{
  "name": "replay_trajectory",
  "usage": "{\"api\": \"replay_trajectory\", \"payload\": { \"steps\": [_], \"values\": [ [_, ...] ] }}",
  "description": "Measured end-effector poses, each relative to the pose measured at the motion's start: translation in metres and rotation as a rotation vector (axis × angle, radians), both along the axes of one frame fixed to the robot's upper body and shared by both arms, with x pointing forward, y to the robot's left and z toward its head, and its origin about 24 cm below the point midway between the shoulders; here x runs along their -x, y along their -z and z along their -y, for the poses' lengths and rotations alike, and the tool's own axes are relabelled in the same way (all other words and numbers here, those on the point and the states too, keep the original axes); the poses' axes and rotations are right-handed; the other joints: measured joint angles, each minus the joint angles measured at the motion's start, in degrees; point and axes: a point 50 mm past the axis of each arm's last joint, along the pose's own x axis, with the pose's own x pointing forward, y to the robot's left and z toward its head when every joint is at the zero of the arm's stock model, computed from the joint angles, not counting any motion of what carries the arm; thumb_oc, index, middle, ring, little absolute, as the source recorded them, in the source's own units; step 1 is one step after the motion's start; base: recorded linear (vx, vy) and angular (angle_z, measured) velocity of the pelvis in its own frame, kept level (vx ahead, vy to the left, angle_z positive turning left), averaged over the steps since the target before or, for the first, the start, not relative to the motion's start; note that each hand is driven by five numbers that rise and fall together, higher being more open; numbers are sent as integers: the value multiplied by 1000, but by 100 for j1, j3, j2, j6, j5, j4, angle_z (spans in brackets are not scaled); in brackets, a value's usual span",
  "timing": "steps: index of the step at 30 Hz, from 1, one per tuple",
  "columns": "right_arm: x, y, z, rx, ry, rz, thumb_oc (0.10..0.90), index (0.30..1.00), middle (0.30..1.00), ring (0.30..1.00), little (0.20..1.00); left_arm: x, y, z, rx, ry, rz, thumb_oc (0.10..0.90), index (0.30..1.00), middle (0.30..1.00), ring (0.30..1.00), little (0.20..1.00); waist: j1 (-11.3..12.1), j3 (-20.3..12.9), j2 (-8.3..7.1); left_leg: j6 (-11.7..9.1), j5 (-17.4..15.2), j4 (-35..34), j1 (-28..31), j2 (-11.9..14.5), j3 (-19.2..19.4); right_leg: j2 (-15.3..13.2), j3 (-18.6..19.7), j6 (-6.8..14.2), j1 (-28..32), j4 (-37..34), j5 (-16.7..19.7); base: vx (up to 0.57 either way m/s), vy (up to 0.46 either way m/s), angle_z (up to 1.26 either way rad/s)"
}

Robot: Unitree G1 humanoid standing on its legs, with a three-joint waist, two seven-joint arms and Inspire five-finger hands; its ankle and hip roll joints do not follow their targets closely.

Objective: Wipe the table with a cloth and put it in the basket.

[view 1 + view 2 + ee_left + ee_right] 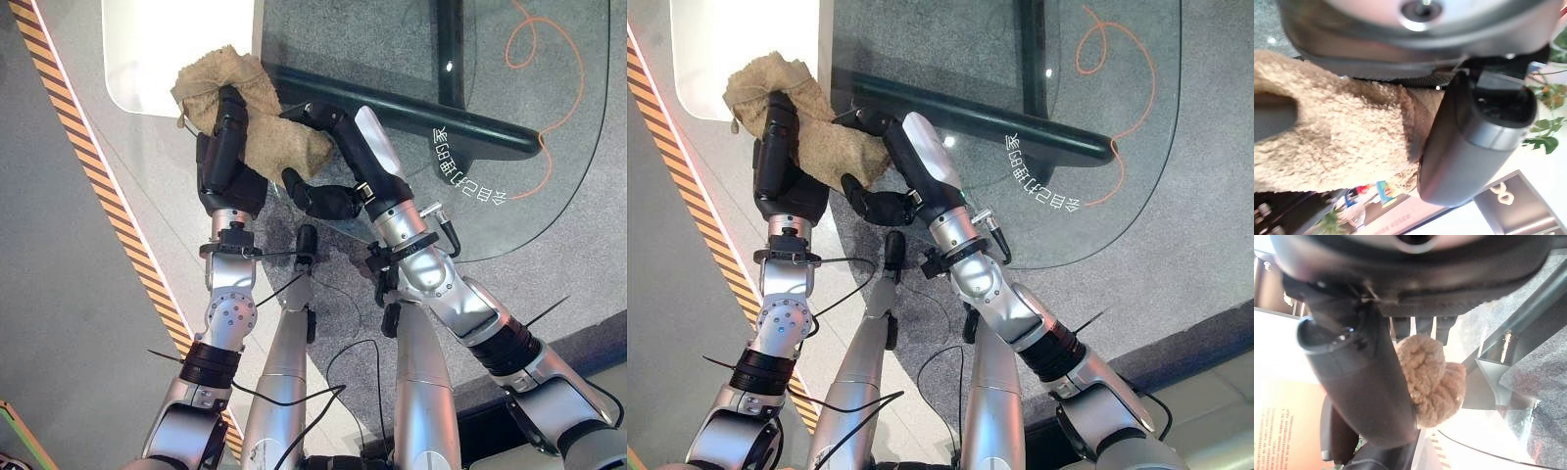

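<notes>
A tan fuzzy cloth (284,137) is held up, bunched, above the left edge of the glass table (509,127). My left hand (227,147) grips the cloth with closed fingers, and the cloth (1342,137) shows on both sides of the hand. My right hand (358,162) reaches in from the right. Its fingers curl over the cloth's right end and its thumb sits below that end, with the hand open around it.
A black frame bar (421,113) runs under the glass. An orange line is printed in a loop on the glass. A white surface (147,49) adjoins the table at the far left. Striped orange tape (98,176) crosses the floor on the left.
</notes>
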Motion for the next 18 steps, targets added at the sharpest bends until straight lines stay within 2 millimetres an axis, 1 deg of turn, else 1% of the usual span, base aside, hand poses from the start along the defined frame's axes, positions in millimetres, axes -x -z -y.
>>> {"api": "replay_trajectory", "payload": {
  "steps": [8,14,18],
  "values": [
    [-4,-7,11,-54,60,28,800,900,900,900,900,2,-3,-21,60,-131,1,100,300,300,300,200,11,0,0,0,0,0,6,0,0,-1,3,0,0,8,0,0,0,0],
    [-4,-7,12,-72,74,34,800,900,900,900,900,2,-3,-23,68,-153,-18,100,300,300,300,200,2,0,0,5,-3,0,4,-1,2,-2,8,-1,-7,15,-1,0,0,0],
    [-5,-6,18,-108,115,41,800,900,900,900,900,2,-3,-23,70,-158,-22,100,300,300,300,200,-12,0,0,12,-9,0,4,0,5,-1,13,-1,-11,14,-1,1,9,0]
  ]
}}
